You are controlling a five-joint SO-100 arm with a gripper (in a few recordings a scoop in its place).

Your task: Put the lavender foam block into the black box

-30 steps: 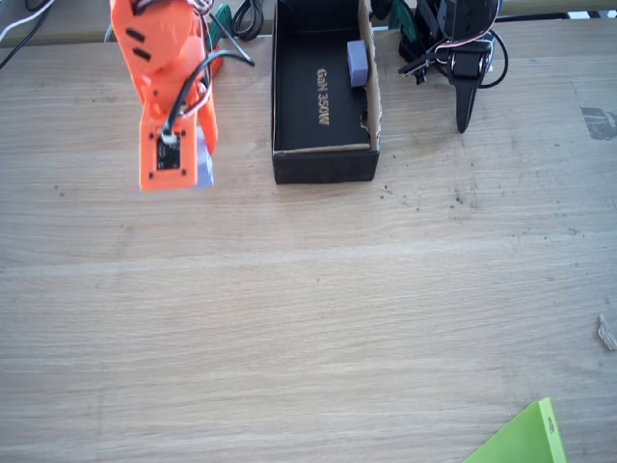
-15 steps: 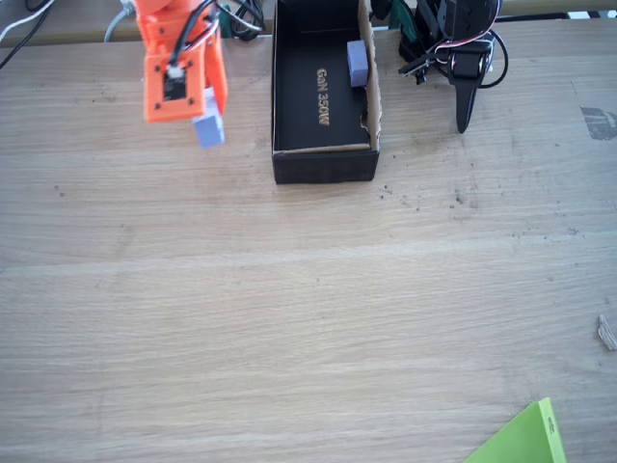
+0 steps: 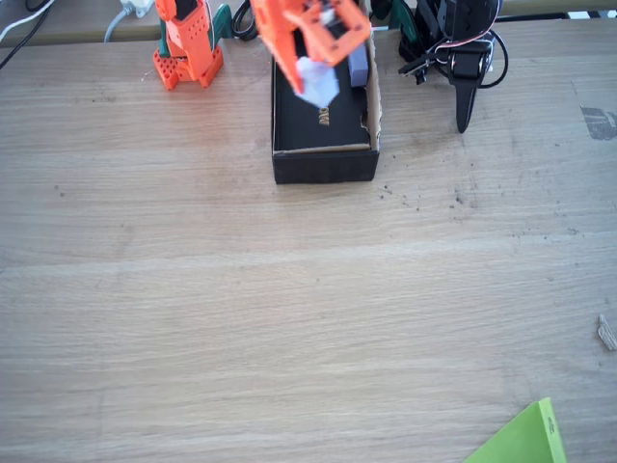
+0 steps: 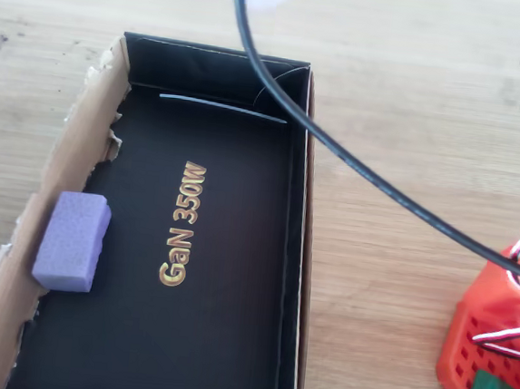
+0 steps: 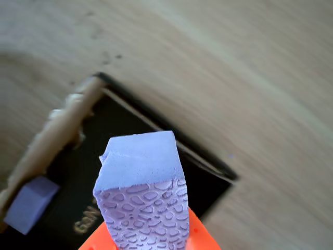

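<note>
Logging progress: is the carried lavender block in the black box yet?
Not yet. The lavender foam block is held by the claw above the black box.

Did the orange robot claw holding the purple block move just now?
Yes. In the overhead view the end effector, shut on the lavender foam block, went from left of the black box rightward to over its open top.

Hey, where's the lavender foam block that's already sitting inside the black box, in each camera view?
Fixed view: the resting foam block lies against the black box's left torn wall, near the bottom.
Overhead view: the block is at upper right, by the torn wall.
Wrist view: the block is bottom left.
Shared landmark: the gold lettering.
</note>
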